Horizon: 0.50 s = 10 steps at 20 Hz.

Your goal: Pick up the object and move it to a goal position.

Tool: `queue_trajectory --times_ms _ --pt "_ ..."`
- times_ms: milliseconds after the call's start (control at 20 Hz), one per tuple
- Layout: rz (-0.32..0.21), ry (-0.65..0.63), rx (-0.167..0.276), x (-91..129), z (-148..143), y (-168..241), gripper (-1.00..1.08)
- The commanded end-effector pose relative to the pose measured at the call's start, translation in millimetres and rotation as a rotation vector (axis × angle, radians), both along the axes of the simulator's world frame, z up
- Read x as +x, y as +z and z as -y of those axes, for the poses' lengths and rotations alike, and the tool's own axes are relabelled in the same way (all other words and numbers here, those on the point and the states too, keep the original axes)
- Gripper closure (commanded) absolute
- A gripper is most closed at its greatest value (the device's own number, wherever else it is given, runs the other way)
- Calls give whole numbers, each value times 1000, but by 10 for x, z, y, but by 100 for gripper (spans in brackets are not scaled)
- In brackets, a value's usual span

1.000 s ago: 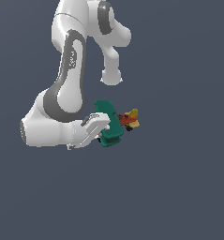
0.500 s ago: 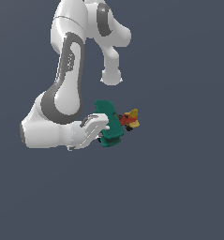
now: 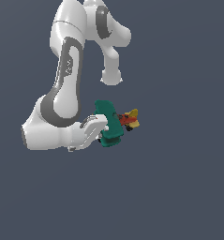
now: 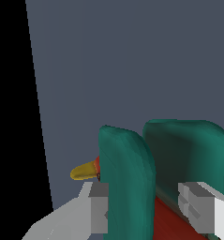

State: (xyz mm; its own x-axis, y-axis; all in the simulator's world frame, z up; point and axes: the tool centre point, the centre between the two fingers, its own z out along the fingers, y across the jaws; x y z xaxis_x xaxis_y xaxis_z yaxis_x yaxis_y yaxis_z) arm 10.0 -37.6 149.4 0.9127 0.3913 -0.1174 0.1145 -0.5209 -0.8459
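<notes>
So my fingers (image 4: 98,211) are sitting on either side of the toy biplane (image 4: 132,187), one pad against the outer face of the nearer teal wing (image 4: 125,180) and the other out past the red body (image 4: 172,215), on the side of the second wing (image 4: 186,154). From the wrist view it looks like my open fingers are only placed around part of the plane, and I can't see for sure that the far pad is actually pressing on anything, so take "not yet gripped" as my best read.

In the exterior view the gripper (image 3: 100,126) is tucked right against the teal wings, with the yellow tail and propeller bits (image 3: 131,117) poking out toward that view's right. The plane stays where it was while the gripper moves, not held up by my fingers, but the grey background gives me nothing to judge height by. No goal marker visible in either view.

For doing this step well, I'd say: settle the fingers around the plane and close them to grip it. The wings are broad, rounded slabs, so a pad could slide off an edge if I jerk or twist the wrist. Slow, smooth carry, keep the wrist angle the same, and only open up once the plane is at the goal.
</notes>
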Motion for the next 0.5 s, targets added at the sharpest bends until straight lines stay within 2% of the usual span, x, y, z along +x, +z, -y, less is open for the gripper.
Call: queue_trajectory --times_ms 0,450 --pt "3 6 7 3 -30 -4 -20" --pt "13 24 34 13 -132 -11 -20"
